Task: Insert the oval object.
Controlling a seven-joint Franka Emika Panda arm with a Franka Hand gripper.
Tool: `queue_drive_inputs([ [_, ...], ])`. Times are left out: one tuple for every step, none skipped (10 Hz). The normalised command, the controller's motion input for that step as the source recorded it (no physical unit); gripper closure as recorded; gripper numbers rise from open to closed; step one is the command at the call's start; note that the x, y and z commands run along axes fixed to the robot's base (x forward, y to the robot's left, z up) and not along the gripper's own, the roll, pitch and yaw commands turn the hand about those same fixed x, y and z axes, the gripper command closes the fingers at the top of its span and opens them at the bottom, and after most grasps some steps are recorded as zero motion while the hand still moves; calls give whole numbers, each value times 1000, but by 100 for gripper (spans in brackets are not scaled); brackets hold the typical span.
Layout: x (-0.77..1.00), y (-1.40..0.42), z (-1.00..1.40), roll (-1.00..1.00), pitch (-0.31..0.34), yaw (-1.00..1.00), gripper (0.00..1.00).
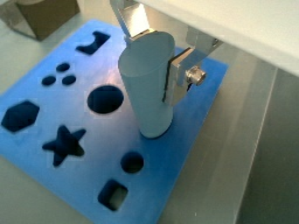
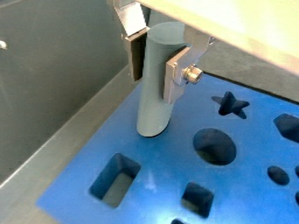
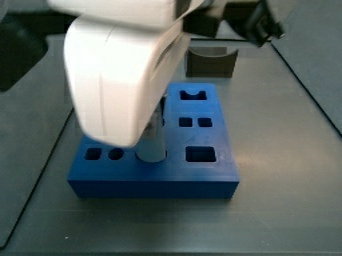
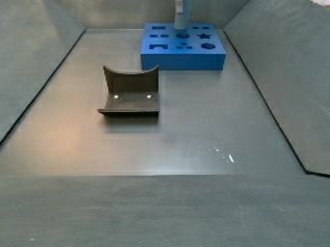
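- Far left of the blue block (image 4: 182, 50), out on the grey floor: dark olive block with a curved notch (image 4: 129, 94), well apart from it and not part of this job.
- On the blue block itself, in a wrist view: hexagon hole (image 1: 20, 115) and star hole (image 1: 65, 143) out toward one edge, round hole (image 1: 104, 99) nearer the peg. All empty.
- Then the oval object (image 1: 149, 83): pale grey-blue peg, upright, lower end down at the blue block's top face near its edge. Looks like resting on the surface or just started into a hole; can't tell which, since the peg hides its own hole in both wrist views.
- Gripper (image 1: 163, 61) right above the blue block, silver fingers (image 1: 181, 68) clamped on the peg's upper part, one plate each side. Not loose, not apart.
- Side view mostly useless: bulky white robot arm (image 3: 120, 70) covers the peg, only a sliver of it (image 3: 154, 145) showing near the blue block's front edge.
- Step in hand, best guess: the insertion itself, peg lined up at the block and about to go down.
- Next move probably calls for a straight push down, keeping the peg vertical and its oval turned to match the opening. Any twist or tilt likely jams it on the rim.
- Letting go only makes sense once the peg sits well down in the blue block.
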Motion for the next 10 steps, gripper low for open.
queue_drive_inputs([
  [-266, 0, -274, 149, -69, 277, 100],
  [29, -109, -414, 76, 0, 189, 100],
  [220, -206, -554, 97, 0, 60, 100],
  [309, -200, -646, 110, 0, 29, 100],
  [323, -169, -574, 151, 0, 0, 100],
  [237, -163, -529, 136, 0, 0, 100],
  [177, -157, -626, 39, -106, 0, 100],
  [0, -100, -637, 0, -233, 0, 100],
  [0, 0, -243, -87, -276, 0, 100],
  [0, 0, 0, 0, 3, 0, 100],
])
